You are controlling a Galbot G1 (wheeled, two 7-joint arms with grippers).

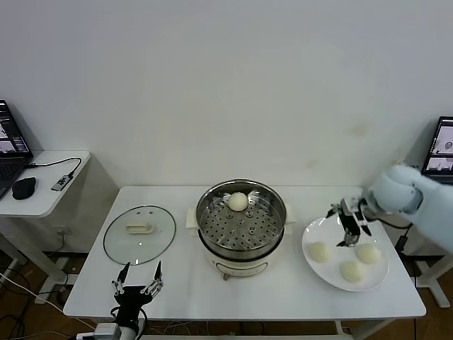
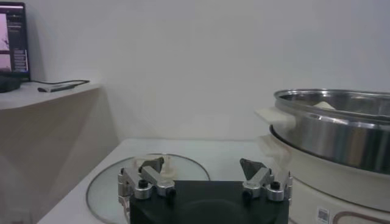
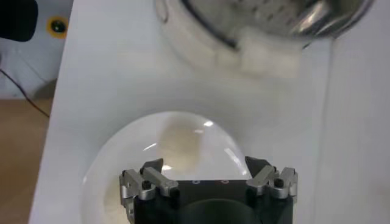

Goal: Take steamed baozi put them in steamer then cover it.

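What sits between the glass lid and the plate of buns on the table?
In the head view, the steamer, holding one baozi, stands between the cover and the plate.

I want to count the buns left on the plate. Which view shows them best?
The head view: three buns lie in full sight on the plate, with the right tool above it. The right wrist view shows only two buns, blurred. The left wrist view shows neither the plate nor its buns.

Cream-white baozi (image 1: 238, 201) in perforated shiny steel steamer (image 1: 241, 225); white plate (image 1: 313, 230); clear cover (image 1: 139, 234).
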